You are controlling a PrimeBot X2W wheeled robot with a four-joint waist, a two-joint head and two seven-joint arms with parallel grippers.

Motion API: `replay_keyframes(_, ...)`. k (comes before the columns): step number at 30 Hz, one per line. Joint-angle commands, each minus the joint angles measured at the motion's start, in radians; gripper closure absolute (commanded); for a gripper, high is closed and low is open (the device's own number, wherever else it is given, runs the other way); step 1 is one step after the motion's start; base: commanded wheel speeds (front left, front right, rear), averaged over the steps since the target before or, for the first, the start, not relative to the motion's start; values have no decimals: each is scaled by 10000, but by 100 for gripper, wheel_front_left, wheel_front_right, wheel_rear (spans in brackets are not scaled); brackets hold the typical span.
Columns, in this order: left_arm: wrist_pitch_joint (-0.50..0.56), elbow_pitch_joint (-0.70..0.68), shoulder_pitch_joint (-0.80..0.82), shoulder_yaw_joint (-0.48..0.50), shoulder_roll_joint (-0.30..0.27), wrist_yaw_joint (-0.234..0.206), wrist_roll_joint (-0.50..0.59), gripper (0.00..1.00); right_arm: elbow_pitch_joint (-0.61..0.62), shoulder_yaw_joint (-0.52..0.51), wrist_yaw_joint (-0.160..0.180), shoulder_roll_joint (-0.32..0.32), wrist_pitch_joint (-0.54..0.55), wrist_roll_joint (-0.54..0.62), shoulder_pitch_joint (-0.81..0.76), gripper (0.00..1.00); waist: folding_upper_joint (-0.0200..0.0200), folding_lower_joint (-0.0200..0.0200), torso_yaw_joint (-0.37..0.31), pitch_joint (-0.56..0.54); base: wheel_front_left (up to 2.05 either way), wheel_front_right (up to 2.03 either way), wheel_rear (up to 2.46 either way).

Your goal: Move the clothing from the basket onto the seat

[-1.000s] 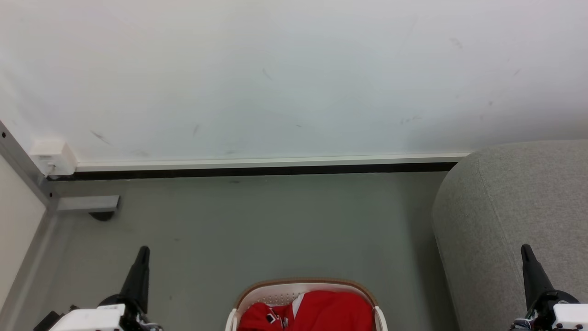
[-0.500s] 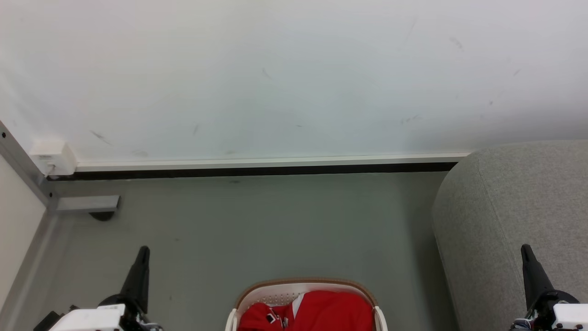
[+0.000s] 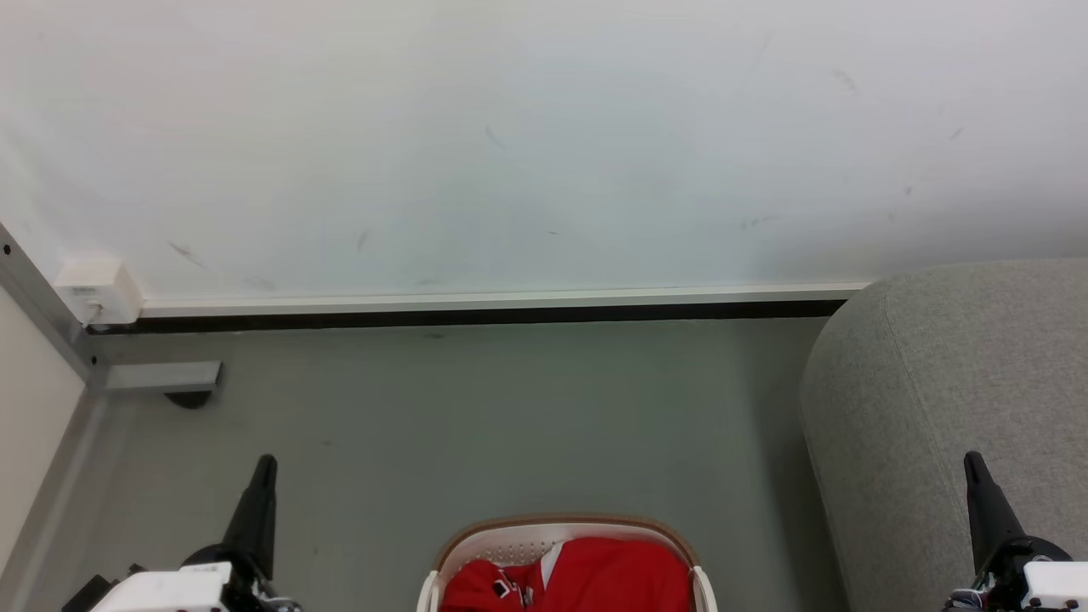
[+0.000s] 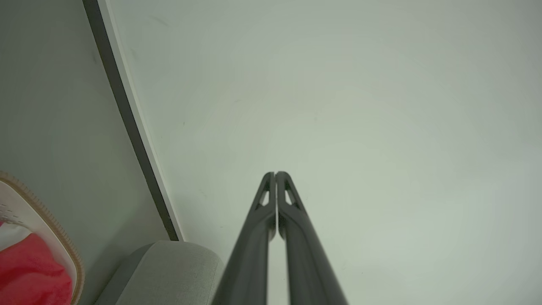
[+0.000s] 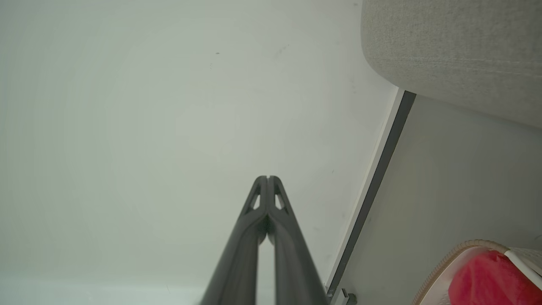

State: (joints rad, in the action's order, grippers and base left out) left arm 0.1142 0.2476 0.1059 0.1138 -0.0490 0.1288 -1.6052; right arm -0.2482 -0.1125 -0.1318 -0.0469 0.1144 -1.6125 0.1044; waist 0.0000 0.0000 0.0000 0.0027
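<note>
Clothing is heaped in basket, between two sets of fingers and behind their tips. Nothing is lifted yet, so task is judged at start. Seat is found just beside right gripper, ahead of it. Left gripper is held over floor, apart from basket. Both finger pairs are pressed together, nothing gripped. Arms are kept low, fingers pointed toward wall; ready pose, it is judged.

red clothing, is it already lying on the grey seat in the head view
No, the clothing lies inside the basket on the floor, apart from the seat at the right.
</note>
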Motion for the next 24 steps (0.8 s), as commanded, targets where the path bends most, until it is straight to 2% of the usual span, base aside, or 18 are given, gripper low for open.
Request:
replay_keyframes(1,31,-33,97,16,-18,42,-143,100,50,-37,23,-68,24,-6,119,100,0,0,0,0,0,0,0)
replay_keyframes(13,-2,-2,-1,-1,0,0,1,100,0,0,0,0,-2,0,-1,100,0,0,0,0,0,0,0)
replay_keyframes(14,-14,52,-27,-6,9,-2,10,0,-51,7,-2,13,-11,1,-29,0,0,0,0,0,0,0,0)
replay_keyframes(24,-459,230,-160,-377,35,-14,235,0,-89,203,1,21,-457,639,-293,0,0,0,11,7,0,0,0)
